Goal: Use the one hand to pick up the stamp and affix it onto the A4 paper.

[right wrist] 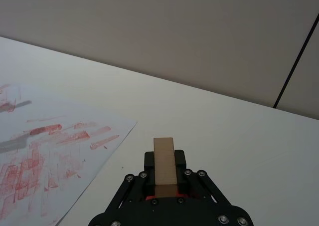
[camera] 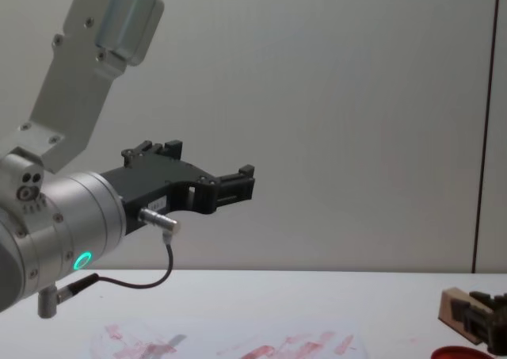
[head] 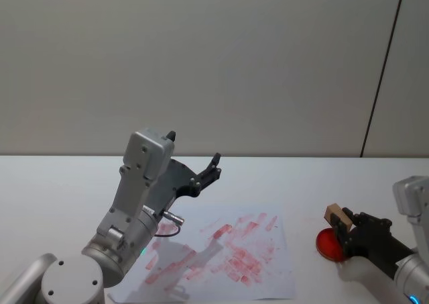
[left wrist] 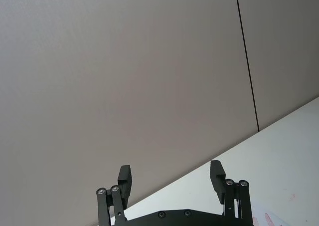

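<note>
Wooden stamp (head: 337, 217) clamped in right pincer (head: 347, 229) | left pincer (left wrist: 171, 180) spread, raised

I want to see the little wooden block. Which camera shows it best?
The right wrist view: the stamp stands big and centred, pinched in the right tool. The head view shows it small above the red disc. The chest view catches it at the lower right corner.

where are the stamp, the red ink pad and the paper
stamp (right wrist: 164, 166): right wrist view, pale wooden side, between the right gripper's fingers.
red ink pad (head: 326, 244): head view, bare left part of the disc.
A4 paper (head: 268, 277): head view, unmarked near-right area.
</note>
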